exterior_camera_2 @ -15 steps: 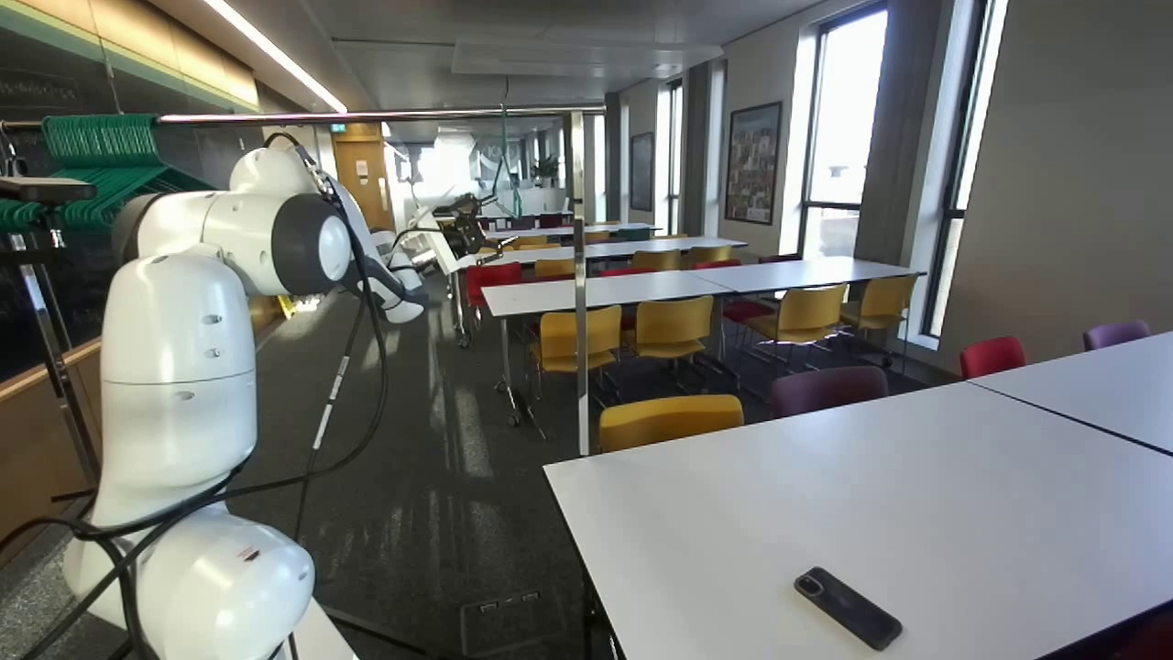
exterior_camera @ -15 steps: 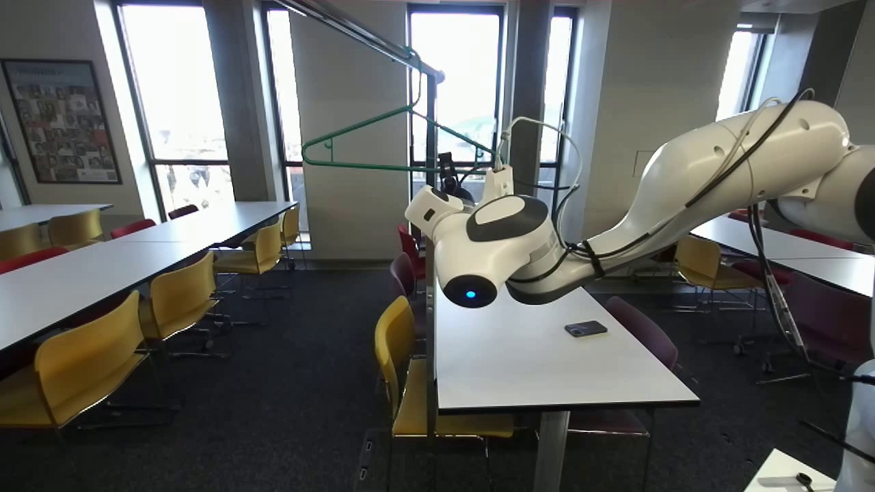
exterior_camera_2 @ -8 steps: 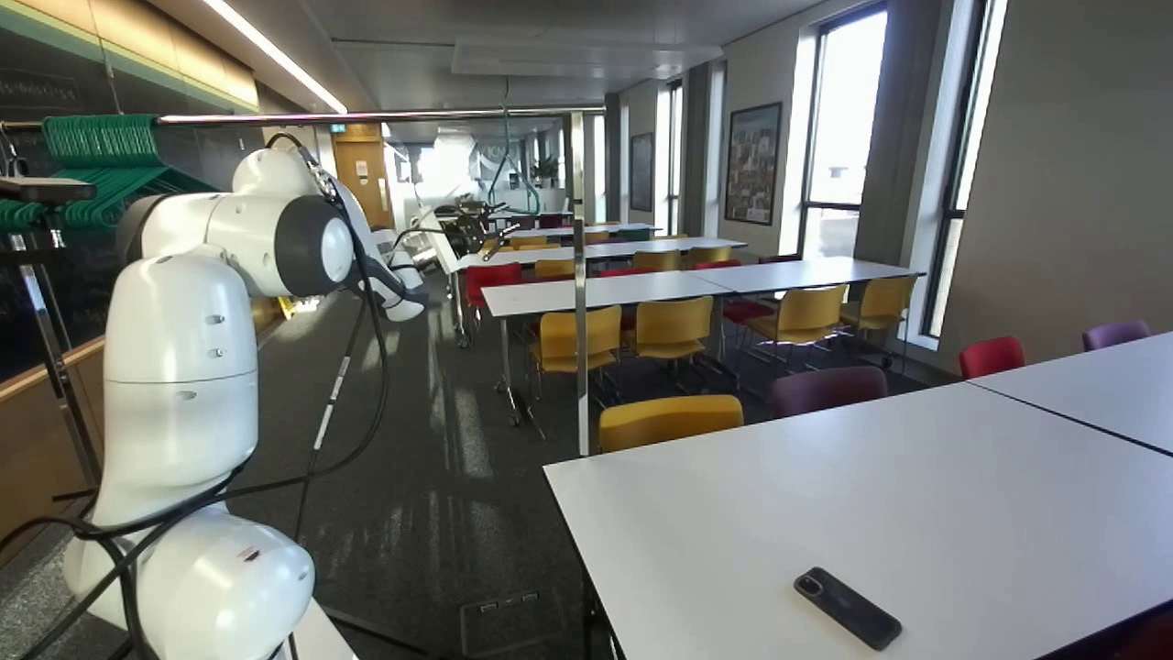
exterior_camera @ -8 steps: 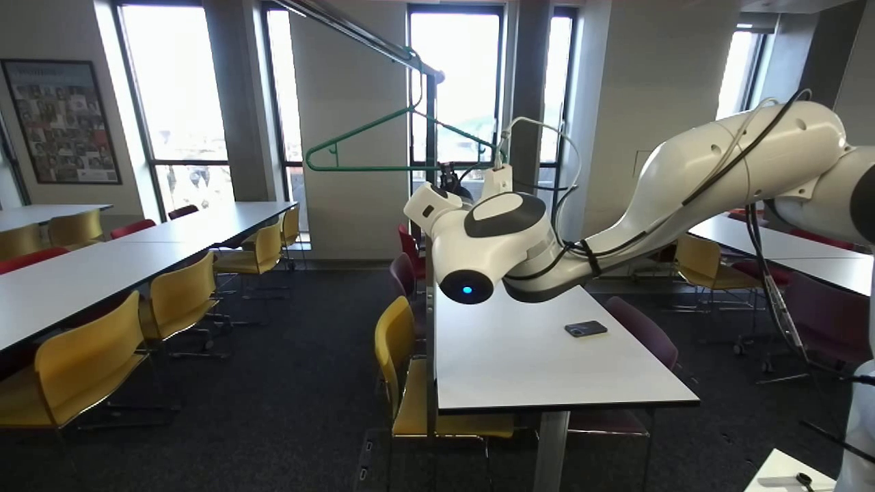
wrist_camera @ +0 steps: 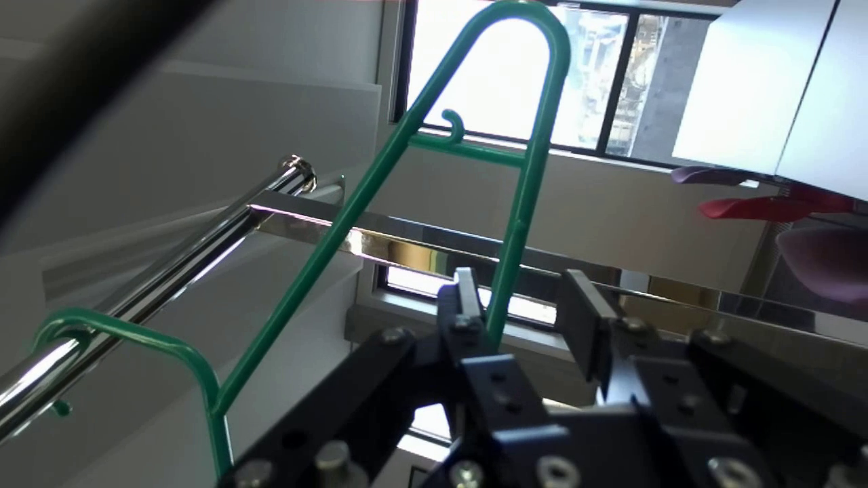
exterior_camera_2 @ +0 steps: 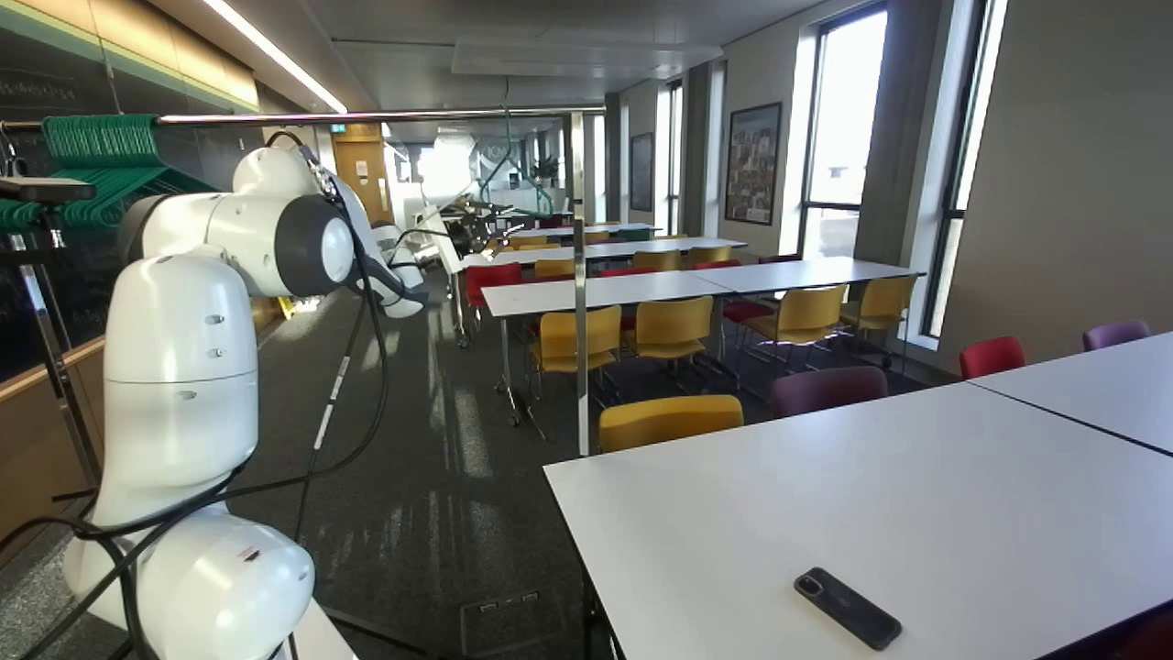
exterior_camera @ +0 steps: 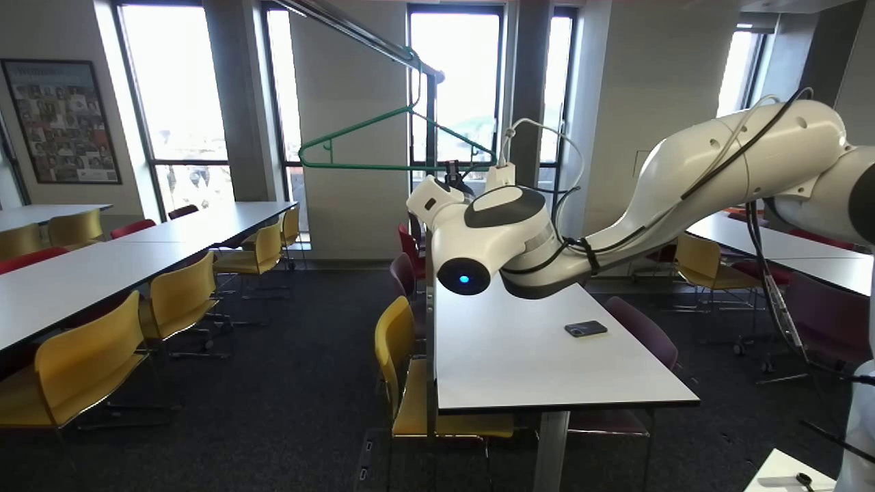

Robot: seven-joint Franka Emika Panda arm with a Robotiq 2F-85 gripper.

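A green plastic hanger (exterior_camera: 355,129) hangs by its hook from a metal rail (exterior_camera: 362,34), seen in both exterior views. In the wrist view one end loop of the hanger (wrist_camera: 376,179) points up and away. Its lower bar runs down between the jaws of my black gripper (wrist_camera: 525,298), close to the left finger (wrist_camera: 468,291). A wide gap separates the bar from the right finger. The jaws are partly closed but still apart, so the gripper is open; whether the bar touches the left finger I cannot tell. In an exterior view the arm's hand mostly hides the gripper.
A metal upright (exterior_camera_2: 580,321) of the rack stands beside the gripper. Several more green hangers (exterior_camera_2: 99,139) are bunched along the rail near the arm's base. Below is a white table (exterior_camera: 519,369) with a dark phone (exterior_camera: 586,329) and chairs around it. Cables (exterior_camera: 581,150) loop from the arm.
The jaws have drawn closer together around the hanger's bar. The hand has shifted slightly on the level. The hanger has swayed and turned a little on the rail.
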